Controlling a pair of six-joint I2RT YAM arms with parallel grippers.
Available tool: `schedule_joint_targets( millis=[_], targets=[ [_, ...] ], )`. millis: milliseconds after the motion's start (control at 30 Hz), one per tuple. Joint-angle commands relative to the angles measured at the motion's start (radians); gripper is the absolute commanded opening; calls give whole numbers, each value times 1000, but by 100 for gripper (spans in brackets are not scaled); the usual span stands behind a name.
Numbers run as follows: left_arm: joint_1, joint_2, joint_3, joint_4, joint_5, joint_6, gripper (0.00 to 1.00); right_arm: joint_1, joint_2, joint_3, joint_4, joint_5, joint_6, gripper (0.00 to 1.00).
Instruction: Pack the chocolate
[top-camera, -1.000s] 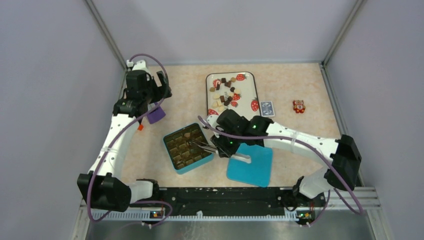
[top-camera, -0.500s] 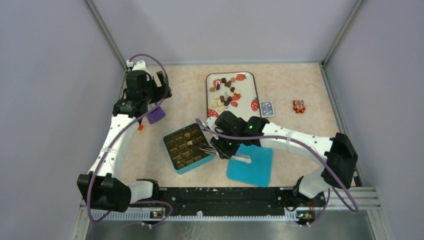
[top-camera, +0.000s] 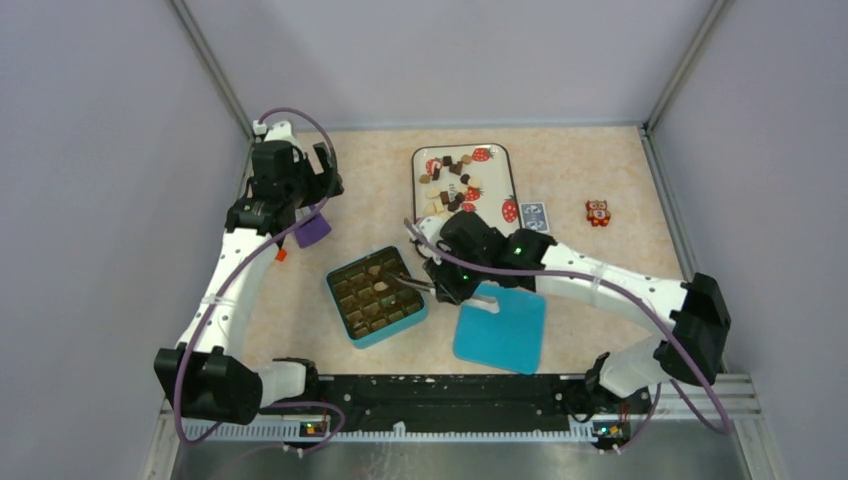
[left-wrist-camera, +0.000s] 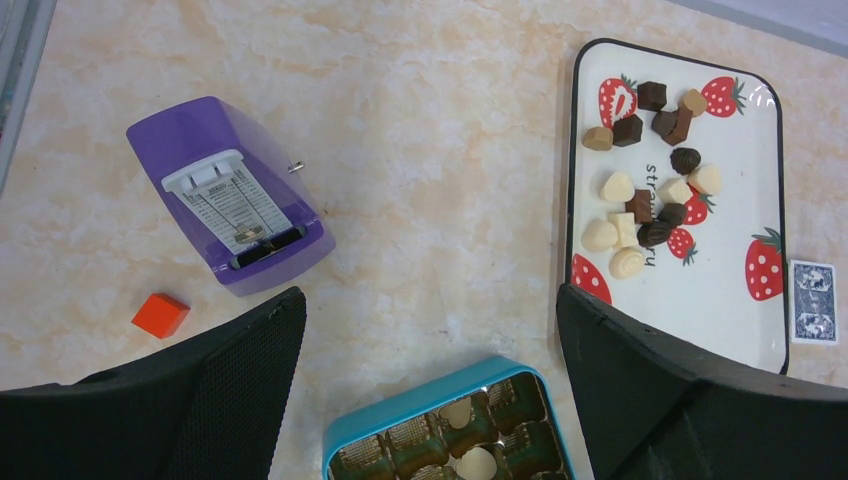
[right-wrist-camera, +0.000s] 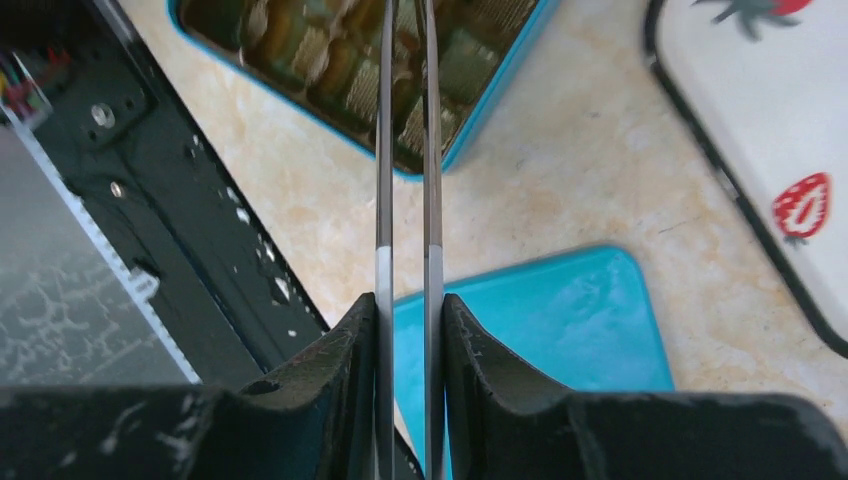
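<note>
Several pieces of chocolate (top-camera: 452, 190), dark, light brown and cream, lie on the strawberry-print tray (top-camera: 497, 172); the left wrist view shows the same pile of chocolate (left-wrist-camera: 645, 205). The open teal box (top-camera: 336, 300) has a few pieces in its cells, and its near rim shows as the teal box (left-wrist-camera: 400, 418). My right gripper (top-camera: 446, 284) is shut on metal tweezers (right-wrist-camera: 431, 150) that reach over the box's right edge (right-wrist-camera: 500, 95). The tweezers' tips run out of the wrist view. My left gripper (left-wrist-camera: 428, 300) hangs open at the back left, holding nothing.
The box's teal lid (top-camera: 500, 330) lies right of the box under my right wrist. Near my left gripper are a purple device (left-wrist-camera: 230, 195) and an orange cube (left-wrist-camera: 160, 315). A blue card deck (top-camera: 534, 216) and an orange owl (top-camera: 597, 212) lie right of the tray.
My right arm has drawn the tweezers back a little inside the box and shifted slightly toward the tray. The left arm has not moved.
</note>
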Motion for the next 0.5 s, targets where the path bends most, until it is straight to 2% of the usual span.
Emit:
schedule_joint_targets(
  millis=[0,167,233,467],
  targets=[
    [6,-28,12,5,9,6,99,-121,-117,37,162,7,83,17],
    [7,-32,5,9,9,5,99,-335,-80,44,159,43,175,20],
    [7,-33,6,8,9,4,99,-383,-49,43,155,69,202,22],
    [7,-39,8,4,-6,12,99,-417,57,23,148,128,235,34]
  ],
)
